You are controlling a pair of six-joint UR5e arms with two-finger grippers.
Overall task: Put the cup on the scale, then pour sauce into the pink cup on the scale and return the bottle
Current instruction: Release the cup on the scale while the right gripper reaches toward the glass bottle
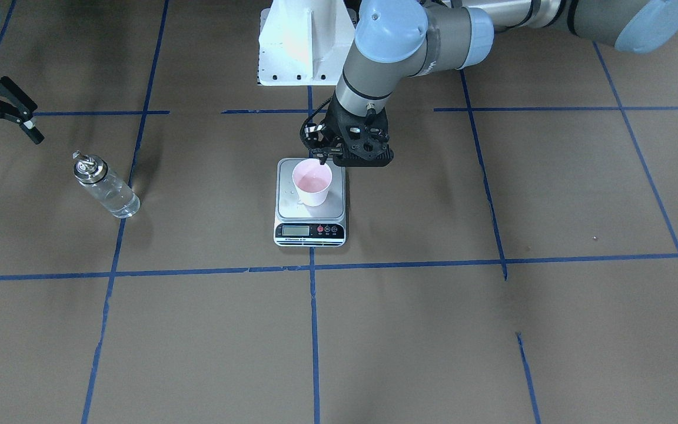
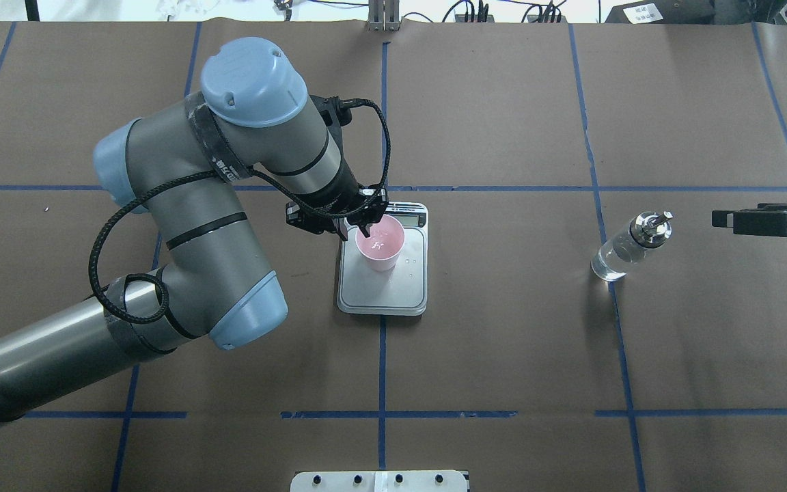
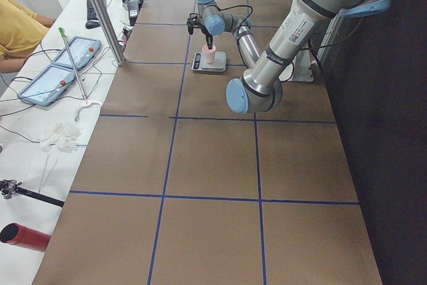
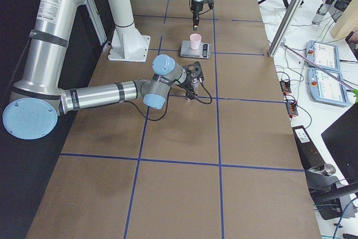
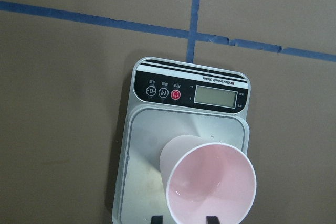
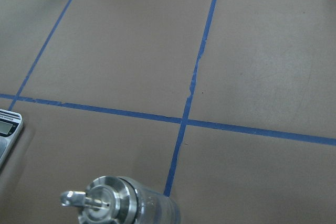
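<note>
Clock directions as in the overhead view.
- Scale: mid-table, display strip at 12 o'clock.
- Cup: upright on the platform, toward its 12 o'clock end, with a little clear liquid in the bottom.
- Left gripper: hovers above the cup's 10 o'clock rim, fingers slightly apart, holding nothing.
- Bottle: stands on the table at 3 o'clock of the scale, well apart, with sauce in its lower part.
- Right gripper: near the bottle at its 3 o'clock, not touching, fingers spread, empty.
</note>
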